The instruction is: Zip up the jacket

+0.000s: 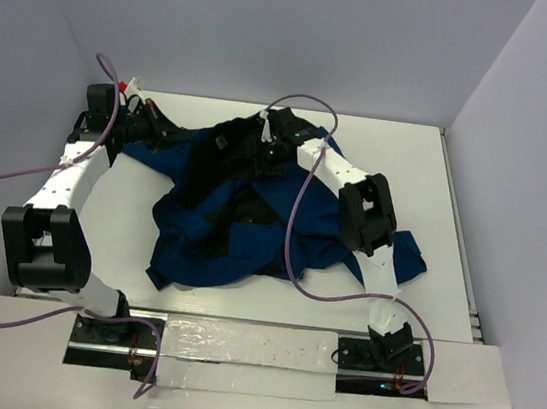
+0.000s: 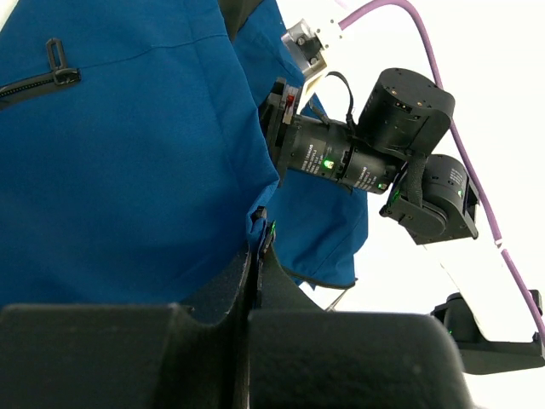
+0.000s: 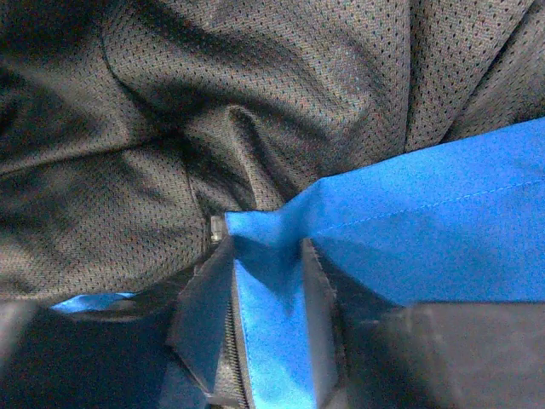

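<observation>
The navy-blue jacket [image 1: 209,231] lies crumpled across the middle of the table with its black mesh lining [image 1: 244,201] showing. My left gripper [image 1: 154,128] is at the jacket's far left corner; in the left wrist view it [image 2: 261,234] is shut on a thin blue fabric edge [image 2: 255,217]. My right gripper [image 1: 268,153] is at the far middle of the jacket; in the right wrist view it [image 3: 264,256] is closing on a fold of blue fabric [image 3: 272,315] beside a run of zipper teeth [image 3: 230,341]. The black lining [image 3: 213,102] fills that view above the fingers.
A pocket zipper with a black pull [image 2: 55,72] shows on the blue panel. The right arm's wrist [image 2: 341,158] hangs close in front of my left gripper. Purple cables [image 1: 298,208] loop over the jacket. White walls enclose the table on three sides.
</observation>
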Action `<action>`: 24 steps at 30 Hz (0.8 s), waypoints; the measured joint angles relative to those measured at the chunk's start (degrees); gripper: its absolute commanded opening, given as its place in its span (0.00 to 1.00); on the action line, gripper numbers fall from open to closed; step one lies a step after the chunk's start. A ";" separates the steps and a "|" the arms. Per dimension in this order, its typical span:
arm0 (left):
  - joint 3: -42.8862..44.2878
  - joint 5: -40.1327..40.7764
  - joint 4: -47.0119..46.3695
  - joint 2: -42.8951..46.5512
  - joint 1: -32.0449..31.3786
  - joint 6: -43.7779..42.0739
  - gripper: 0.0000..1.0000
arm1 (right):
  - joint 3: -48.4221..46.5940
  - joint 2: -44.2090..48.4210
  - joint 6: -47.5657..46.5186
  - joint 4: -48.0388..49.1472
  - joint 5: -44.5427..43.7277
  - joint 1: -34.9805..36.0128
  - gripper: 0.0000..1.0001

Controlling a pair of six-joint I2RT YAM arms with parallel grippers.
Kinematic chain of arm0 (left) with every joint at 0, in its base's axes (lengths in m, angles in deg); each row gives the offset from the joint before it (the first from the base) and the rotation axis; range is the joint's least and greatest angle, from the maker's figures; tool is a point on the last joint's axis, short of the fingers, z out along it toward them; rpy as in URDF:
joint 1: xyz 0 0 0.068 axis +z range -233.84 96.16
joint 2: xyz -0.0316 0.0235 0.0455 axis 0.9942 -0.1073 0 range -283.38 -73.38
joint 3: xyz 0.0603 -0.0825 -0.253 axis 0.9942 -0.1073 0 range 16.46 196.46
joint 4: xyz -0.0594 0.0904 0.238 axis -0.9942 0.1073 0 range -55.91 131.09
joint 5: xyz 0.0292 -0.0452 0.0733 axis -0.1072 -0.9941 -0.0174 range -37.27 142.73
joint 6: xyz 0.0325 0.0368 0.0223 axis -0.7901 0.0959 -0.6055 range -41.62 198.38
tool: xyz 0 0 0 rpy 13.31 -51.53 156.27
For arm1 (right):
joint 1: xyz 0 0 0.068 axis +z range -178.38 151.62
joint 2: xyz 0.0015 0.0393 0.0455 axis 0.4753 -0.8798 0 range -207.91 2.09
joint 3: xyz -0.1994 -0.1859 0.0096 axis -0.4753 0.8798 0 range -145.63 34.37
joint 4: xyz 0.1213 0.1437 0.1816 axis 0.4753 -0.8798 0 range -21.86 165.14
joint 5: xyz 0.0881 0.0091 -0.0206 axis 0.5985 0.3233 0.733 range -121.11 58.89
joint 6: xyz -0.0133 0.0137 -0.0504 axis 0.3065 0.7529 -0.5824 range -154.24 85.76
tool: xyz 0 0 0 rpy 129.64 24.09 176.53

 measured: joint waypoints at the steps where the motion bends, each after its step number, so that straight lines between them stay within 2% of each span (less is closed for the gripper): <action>1: -0.03 0.00 0.00 0.03 0.00 0.01 0.00 | 0.00 -0.13 0.21 0.00 0.03 0.00 0.31; 3: -0.07 0.01 -0.02 0.08 0.00 0.02 0.00 | 0.00 -0.13 0.41 0.10 -0.04 0.02 0.18; 7: -0.22 -0.01 -0.02 0.18 0.00 0.02 0.00 | 0.00 -0.11 0.37 0.20 -0.31 0.04 0.01; 17: -0.30 -0.01 -0.02 0.20 0.00 0.00 0.00 | 3.22 2.96 0.36 1.87 -1.37 0.04 0.00; 24: -1.13 -0.40 -0.47 0.23 -0.46 -0.11 0.00 | 11.88 12.99 1.49 5.57 -0.82 -0.39 0.00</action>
